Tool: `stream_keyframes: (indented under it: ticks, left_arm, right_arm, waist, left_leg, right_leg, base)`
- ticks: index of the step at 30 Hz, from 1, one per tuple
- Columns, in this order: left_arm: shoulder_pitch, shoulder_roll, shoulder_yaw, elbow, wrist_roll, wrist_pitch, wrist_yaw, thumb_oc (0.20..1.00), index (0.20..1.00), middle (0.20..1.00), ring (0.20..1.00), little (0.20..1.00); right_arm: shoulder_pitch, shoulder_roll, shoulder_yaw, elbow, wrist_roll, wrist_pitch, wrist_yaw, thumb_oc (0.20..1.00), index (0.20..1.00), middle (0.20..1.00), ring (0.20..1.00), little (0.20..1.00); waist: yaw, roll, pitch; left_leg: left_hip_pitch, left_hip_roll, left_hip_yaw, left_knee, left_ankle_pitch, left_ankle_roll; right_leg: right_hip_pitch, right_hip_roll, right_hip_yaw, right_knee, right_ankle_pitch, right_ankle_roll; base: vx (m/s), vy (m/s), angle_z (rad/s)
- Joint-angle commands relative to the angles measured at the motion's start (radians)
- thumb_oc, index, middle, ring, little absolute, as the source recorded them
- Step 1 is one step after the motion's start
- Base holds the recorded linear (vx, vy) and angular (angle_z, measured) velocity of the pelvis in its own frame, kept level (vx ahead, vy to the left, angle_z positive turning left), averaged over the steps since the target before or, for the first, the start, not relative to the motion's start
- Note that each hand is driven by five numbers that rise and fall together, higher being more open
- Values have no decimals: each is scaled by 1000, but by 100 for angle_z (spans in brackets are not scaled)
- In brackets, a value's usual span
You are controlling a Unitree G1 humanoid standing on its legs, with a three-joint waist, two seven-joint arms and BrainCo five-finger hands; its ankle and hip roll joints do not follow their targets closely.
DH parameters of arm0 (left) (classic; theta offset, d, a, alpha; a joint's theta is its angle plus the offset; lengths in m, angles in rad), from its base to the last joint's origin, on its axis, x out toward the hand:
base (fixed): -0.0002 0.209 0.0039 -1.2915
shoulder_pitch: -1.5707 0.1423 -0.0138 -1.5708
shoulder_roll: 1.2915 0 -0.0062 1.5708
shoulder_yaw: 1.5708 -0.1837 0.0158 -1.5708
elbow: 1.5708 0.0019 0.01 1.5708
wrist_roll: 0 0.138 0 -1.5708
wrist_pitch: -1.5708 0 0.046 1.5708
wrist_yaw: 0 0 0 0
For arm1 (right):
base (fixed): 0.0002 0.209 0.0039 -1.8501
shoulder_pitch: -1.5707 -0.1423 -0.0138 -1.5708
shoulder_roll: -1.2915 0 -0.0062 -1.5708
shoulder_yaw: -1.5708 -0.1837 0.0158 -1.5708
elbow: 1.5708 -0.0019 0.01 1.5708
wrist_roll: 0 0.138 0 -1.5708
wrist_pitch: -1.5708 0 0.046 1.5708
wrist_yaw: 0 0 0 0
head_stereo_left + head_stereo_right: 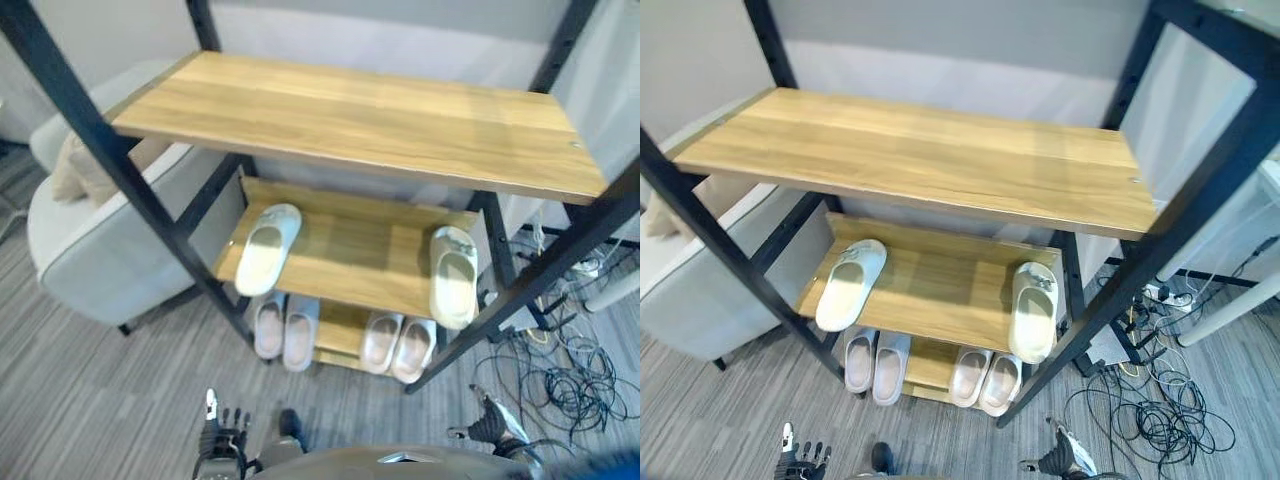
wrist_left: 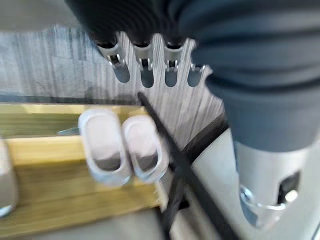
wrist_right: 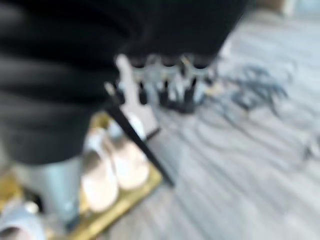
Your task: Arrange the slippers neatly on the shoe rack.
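Left fingers: the fingers [image 2: 145, 67] of the left hand [image 1: 222, 432] hang straight and released, grasping nothing, low in front of the rack.
Right fingers: the right hand [image 3: 165, 80] shows its fingers [image 3: 189, 89] in a loose row, uncurled and empty; it sits low near the rack's right front post.
Middle shelf, left: one pale slipper [image 1: 268, 247] lies at the left end of the middle shelf [image 1: 350, 255], its heel poking over the front edge, angled a little.
Middle shelf, right: a second pale slipper [image 1: 453, 275] lies at the right end, also overhanging the front edge; the two are well apart with bare wood between.
Bottom shelf, left: a grey-white pair [image 1: 285, 328] stands side by side, touching, heels toward the room.
Bottom shelf, right: a pinkish-white pair [image 1: 398, 345] stands side by side next to the right front post.
Shoe rack: the shoe rack [image 1: 130, 170] has black metal posts and slanted braces with wooden boards; the middle shelf hides the back part of the bottom one.
In the way: a diagonal black brace [image 1: 510, 300] crosses just beside the right slipper.
Left of the rack: a light grey armchair [image 1: 100, 250] with a beige cushion [image 1: 75, 170] stands just beside the left posts.
Right of the rack: a tangle of dark cables [image 1: 575, 375] lies on the grey striped floor [image 1: 90, 400].
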Motion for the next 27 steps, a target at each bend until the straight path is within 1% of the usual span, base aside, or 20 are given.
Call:
stream_keyframes:
  ticks: [1,3,4,5,6,7,8,11,12,13,16,17,18,19,22,24,26,27]
  left_arm:
    - [-17,52,-67,-8,128,-73,-9,1000,1000,1000,1000,1000]
    - [-5,81,-145,-28,206,-83,-29,1000,1000,1000,1000,1000]
    - [4,104,-204,-38,262,-77,-55,1000,1000,1000,1000,1000]
    - [26,136,-276,-43,341,-81,-71,1000,1000,1000,1000,1000]
    - [48,162,-324,-57,399,-86,-84,1000,1000,1000,1000,1000]
    - [63,182,-360,-69,429,-86,-102,1000,1000,1000,1000,1000]
    - [88,220,-451,-115,517,-108,-116,1000,1000,1000,1000,1000]
    - [110,218,-481,-150,516,-111,-146,1000,1000,1000,1000,1000]
    - [144,233,-541,-231,556,-83,-195,1000,1000,1000,1000,1000]
    - [147,233,-543,-235,555,-81,-194,1000,1000,1000,1000,1000]
    - [213,287,-656,-428,664,-3,-223,1000,1000,1000,1000,1000]
    - [226,316,-707,-551,772,41,-209,1000,1000,1000,1000,1000]
    - [228,312,-710,-589,800,53,-198,1000,1000,1000,1000,1000]
    - [228,312,-710,-591,800,54,-197,1000,1000,1000,1000,1000]
    - [204,300,-733,-691,845,50,-190,1000,1000,1000,1000,1000]
    - [169,301,-768,-751,878,28,-184,1000,1000,1000,1000,1000]
    - [117,327,-802,-801,936,-6,-153,1000,1000,1000,1000,1000]
    - [94,325,-820,-827,939,-22,-151,1000,1000,1000,1000,1000]
  right_arm:
    - [-55,36,-14,47,62,-109,-41,1000,1000,1000,1000,1000]
    - [-83,30,-5,87,74,-150,-68,1000,1000,1000,1000,1000]
    - [-98,22,2,103,77,-164,-72,1000,1000,1000,1000,1000]
    - [-110,17,5,117,82,-174,-69,1000,1000,1000,1000,1000]
    - [-114,12,5,120,86,-183,-62,1000,1000,1000,1000,1000]
    - [-111,4,1,122,92,-195,-62,1000,1000,1000,1000,1000]
    - [-106,2,-10,163,110,-225,-69,1000,1000,1000,1000,1000]
    - [-109,10,-24,201,129,-242,-77,1000,1000,1000,1000,1000]
    - [-101,11,-48,228,152,-256,-71,1000,1000,1000,1000,1000]
    - [-100,11,-48,228,152,-256,-71,1000,1000,1000,1000,1000]
    - [-93,6,-85,288,190,-281,-61,1000,1000,1000,1000,1000]
    - [-105,11,-101,336,207,-289,-59,1000,1000,1000,1000,1000]
    - [-113,16,-109,363,211,-293,-62,1000,1000,1000,1000,1000]
    - [-115,16,-109,365,211,-294,-62,1000,1000,1000,1000,1000]
    - [-136,32,-122,438,224,-319,-71,1000,1000,1000,1000,1000]
    - [-146,41,-129,488,233,-340,-78,1000,1000,1000,1000,1000]
    - [-162,50,-135,533,240,-355,-88,1000,1000,1000,1000,1000]
    - [-170,56,-140,551,247,-360,-88,1000,1000,1000,1000,1000]
  waist:
    - [1,24,31]
    - [2,39,28]
    - [-1,44,30]
    - [0,52,28]
    - [-1,58,26]
    - [-2,62,25]
    - [-5,66,23]
    - [-1,74,17]
    - [-3,83,15]
    - [-3,83,14]
    - [-6,95,12]
    - [-7,101,11]
    - [-5,103,9]
    - [-7,103,9]
    - [-9,108,12]
    - [-11,111,14]
    - [-12,113,16]
    - [-14,115,18]
  left_leg:
    - [203,-44,-2,-12,-167,58]
    - [223,-49,-3,-45,-153,61]
    - [232,-54,-8,-56,-149,61]
    - [238,-51,-2,-73,-136,60]
    - [248,-51,5,-89,-131,58]
    - [259,-52,8,-102,-125,57]
    - [274,-57,5,-116,-122,56]
    - [273,-53,-1,-122,-116,54]
    - [274,-55,-4,-130,-112,54]
    - [274,-55,-5,-130,-112,54]
    - [260,-57,-11,-130,-104,52]
    - [251,-58,-15,-130,-97,51]
    - [246,-58,-21,-130,-94,52]
    - [245,-58,-23,-130,-93,51]
    - [235,-57,-35,-130,-84,50]
    - [225,-54,-38,-130,-78,47]
    - [214,-51,-39,-130,-69,44]
    - [206,-50,-40,-130,-65,43]
  right_leg:
    - [37,-6,68,-21,110,65]
    - [52,-2,78,-54,113,64]
    - [59,-3,82,-56,106,65]
    - [56,2,90,-62,107,63]
    - [56,4,98,-67,103,63]
    - [59,7,103,-74,102,62]
    - [75,9,102,-94,99,59]
    - [82,15,99,-113,106,49]
    - [90,16,92,-127,107,45]
    - [91,16,91,-128,107,45]
    - [98,17,77,-148,113,41]
    - [101,20,69,-157,116,35]
    - [103,23,62,-159,116,32]
    - [103,23,60,-159,116,32]
    - [98,31,51,-154,115,25]
    - [89,34,46,-152,116,19]
    - [83,37,41,-151,115,15]
    - [78,40,39,-149,113,13]
  base:
    - [5,-22,-15]
    - [-7,-25,-11]
    - [-18,-14,-16]
    - [-13,-3,-21]
    - [-13,-14,-17]
    - [9,-57,-21]
    - [8,-75,-21]
    - [-3,-53,-9]
    - [0,0,0]
    - [0,0,0]
    - [-29,-27,2]
    - [-47,-69,8]
    - [-36,-60,14]
    - [-25,-48,16]
    - [-41,-43,15]
    - [-54,-35,19]
    - [-51,-40,13]
    - [-56,-39,5]
